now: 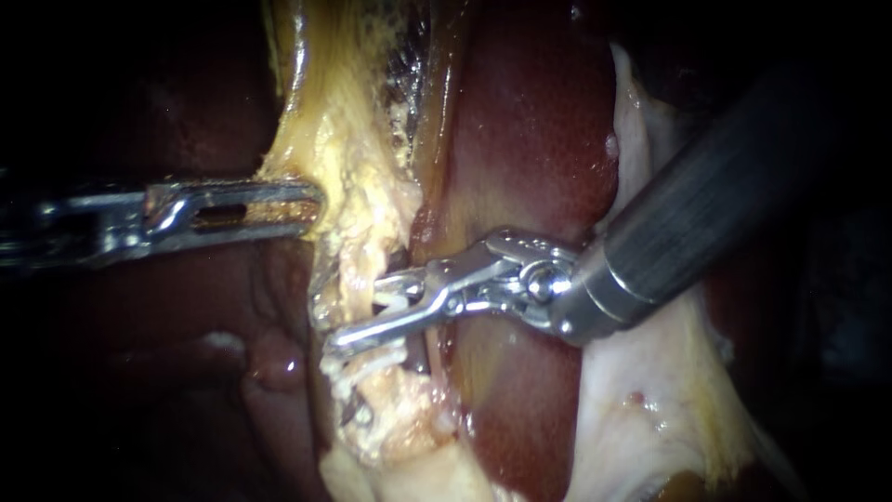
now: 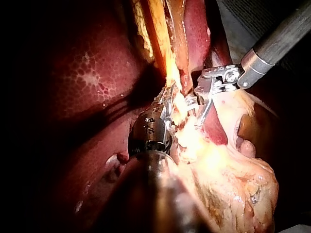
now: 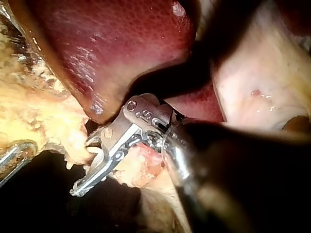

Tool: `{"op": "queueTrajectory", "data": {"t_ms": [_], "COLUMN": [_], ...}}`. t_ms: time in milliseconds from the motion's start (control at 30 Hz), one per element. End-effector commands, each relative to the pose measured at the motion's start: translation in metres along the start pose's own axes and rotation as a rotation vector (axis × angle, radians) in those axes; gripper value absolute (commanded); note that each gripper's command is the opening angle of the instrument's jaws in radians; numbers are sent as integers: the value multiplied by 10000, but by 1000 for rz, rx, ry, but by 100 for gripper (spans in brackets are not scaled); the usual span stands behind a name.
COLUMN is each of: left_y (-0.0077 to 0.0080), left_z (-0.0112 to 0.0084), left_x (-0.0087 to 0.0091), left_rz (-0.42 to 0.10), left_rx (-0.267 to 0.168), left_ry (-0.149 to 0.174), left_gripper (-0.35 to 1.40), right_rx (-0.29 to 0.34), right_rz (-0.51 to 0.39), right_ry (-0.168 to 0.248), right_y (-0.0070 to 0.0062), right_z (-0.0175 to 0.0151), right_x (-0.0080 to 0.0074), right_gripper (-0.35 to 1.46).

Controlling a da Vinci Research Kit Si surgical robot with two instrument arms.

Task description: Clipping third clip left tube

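Dark red liver [image 1: 530,121] fills the background of the endoscope view, with a ragged band of yellow tissue [image 1: 344,158] draped over it from 12 o'clock down to 6.

My left instrument [image 1: 311,204] comes in from 9 o'clock, its jaws pressed together on the edge of that yellow tissue and holding it toward 9. My right instrument [image 1: 358,311] comes in from 2 o'clock. Its jaws are spread, one at the 12 o'clock side and one at the 6 o'clock side of the tube [image 1: 358,265]. The tube runs inside the yellow band just toward 7 o'clock of centre, crossing the gap between those jaws.

White pieces [image 1: 360,365] show between the jaws and just under the lower one. They look like clips, though fat blurs them too much to be sure.

Several things could go wrong from here:

- The jaw tips may not reach past the far wall of the tube. Closing then would leave the clip unlocked or only partly across.
- Loose fat crowds the gap, and a clip shut over it could sit slack and slide.
- The lower jaw lies close to the white piece beneath it, so a new clip could land against it.
- A harder pull from my left instrument could tear the thin band.
- The liver lies just behind the open jaws and could be scraped if they push deeper.
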Motion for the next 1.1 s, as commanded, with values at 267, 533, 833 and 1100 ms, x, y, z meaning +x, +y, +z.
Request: {"op": "queueTrajectory", "data": {"t_ms": [267,533,833,1100], "left_y": [-1,-1,-2,-2], "left_z": [1,1,0,0], "left_x": [1,1,1,1], "left_rz": [1,1,1,1], "left_rx": [3,3,3,3], "left_ry": [1,1,1,1], "left_gripper": [-35,-35,-35,-35], "right_rx": [-22,-55,-102,-104], "right_rz": [30,56,94,109], "right_ry": [4,29,49,52], "right_y": [0,-1,-2,-3], "right_z": [-2,-3,-13,-16], "right_x": [0,1,1,0], "right_gripper": [18,1,-35,-35]}}
